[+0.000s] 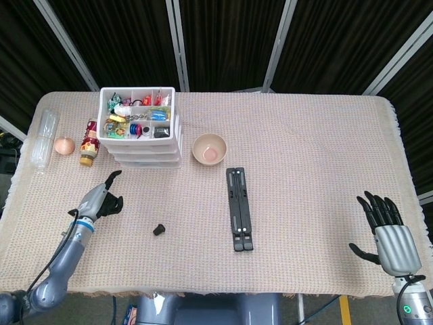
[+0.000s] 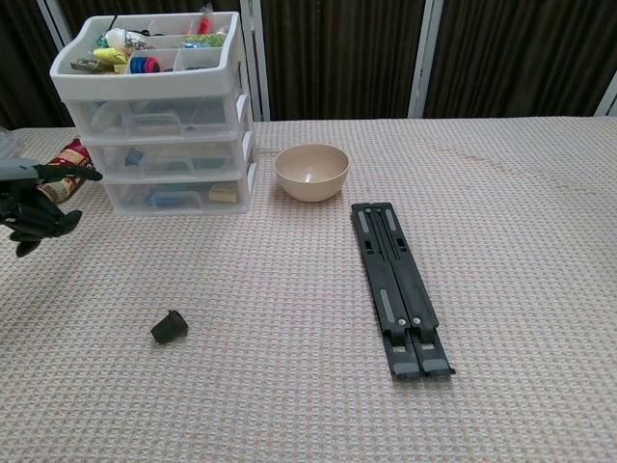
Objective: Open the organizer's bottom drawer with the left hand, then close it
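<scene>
The white three-drawer organizer (image 1: pixel 140 135) (image 2: pixel 159 111) stands at the back left, its top tray full of small colourful items. Its bottom drawer (image 2: pixel 178 194) (image 1: pixel 150 162) is closed. My left hand (image 1: pixel 101 198) (image 2: pixel 34 203) hovers over the table left of and in front of the organizer, apart from it. One finger points toward the drawers, the others are curled in, and it holds nothing. My right hand (image 1: pixel 389 233) is held up over the table's near right edge with fingers spread and empty; the chest view does not show it.
A beige bowl (image 1: pixel 209 149) (image 2: pixel 311 172) sits right of the organizer. A black folded stand (image 1: pixel 239 208) (image 2: pixel 400 286) lies mid-table. A small black cap (image 1: pixel 160 229) (image 2: pixel 170 327) lies near the left hand. A sauce bottle (image 1: pixel 88 143), a peach ball (image 1: pixel 64 145) and a clear bottle (image 1: pixel 43 137) lie left of the organizer.
</scene>
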